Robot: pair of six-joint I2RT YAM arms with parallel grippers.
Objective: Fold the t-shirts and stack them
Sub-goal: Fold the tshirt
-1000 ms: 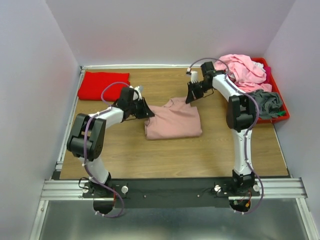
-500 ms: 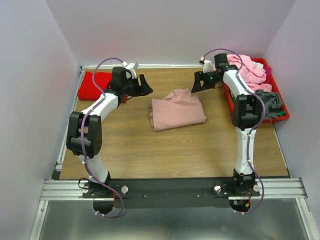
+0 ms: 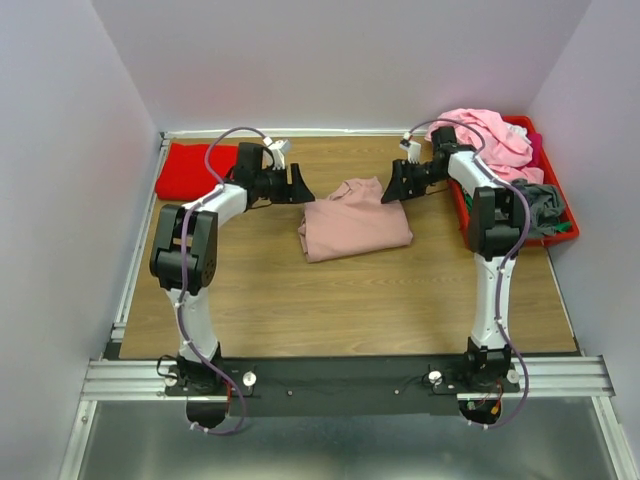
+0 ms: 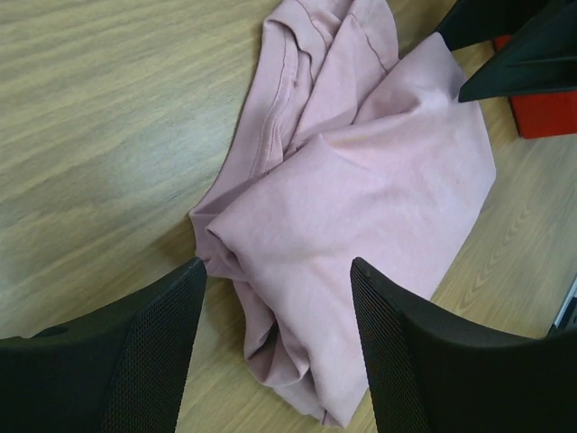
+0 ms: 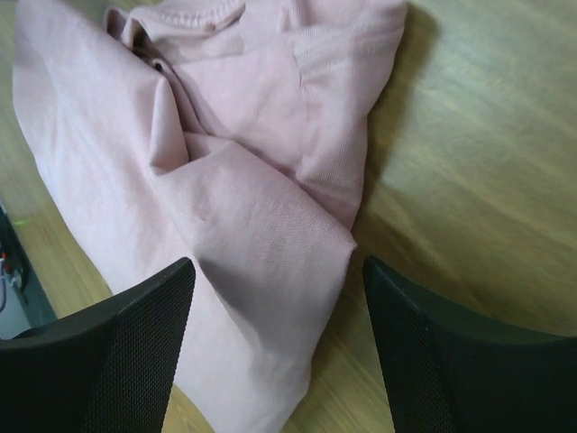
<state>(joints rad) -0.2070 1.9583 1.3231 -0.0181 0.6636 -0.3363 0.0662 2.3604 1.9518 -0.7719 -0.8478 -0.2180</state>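
White-and-black arms [image 3: 222, 198], purple cables [image 3: 240, 129]

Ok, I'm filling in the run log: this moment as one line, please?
left tool open, empty | right tool open, empty | dusty-pink t-shirt folded, mid-table between both tools | red t-shirt flat, far left corner

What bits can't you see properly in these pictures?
- Top view: the red shirt's right end, behind the left arm.
- Top view: how many shirts are in the bin; they lie heaped, and the right arm covers some.
- Left wrist view: the pink shirt's near end, behind the fingers.
- Right wrist view: its lower part, cut off by the fingers and the edge.
- Every view: any print on it, folded away.
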